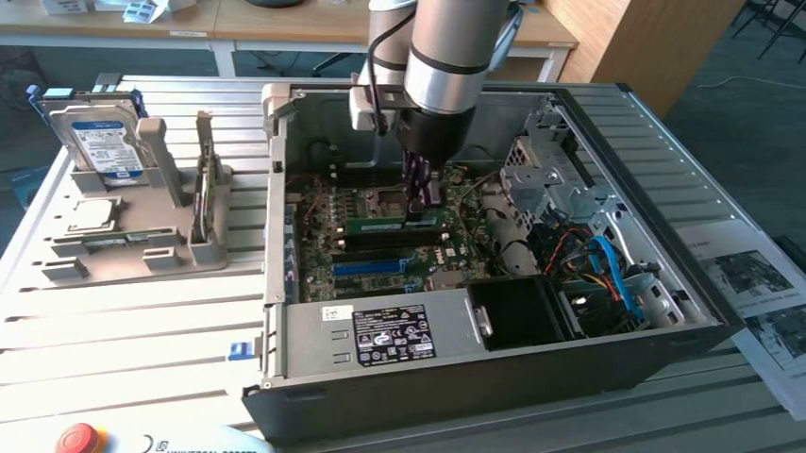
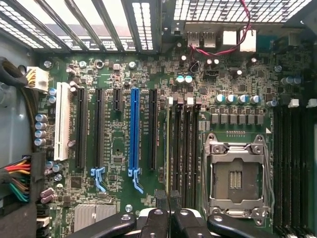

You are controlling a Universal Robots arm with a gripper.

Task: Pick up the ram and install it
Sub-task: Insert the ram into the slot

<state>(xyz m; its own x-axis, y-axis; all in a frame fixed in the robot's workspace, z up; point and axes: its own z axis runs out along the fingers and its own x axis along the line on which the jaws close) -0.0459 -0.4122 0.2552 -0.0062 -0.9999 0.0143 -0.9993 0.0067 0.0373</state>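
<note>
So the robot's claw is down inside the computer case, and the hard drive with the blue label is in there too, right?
No. The claw is down inside the computer case, but the hard drive with the blue label stands outside it, in a grey holder on the exterior view's left.

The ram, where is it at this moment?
In the exterior view the ram sits at the memory slots on the motherboard inside the computer case, just under the shut claw, beside the CPU socket.
</note>
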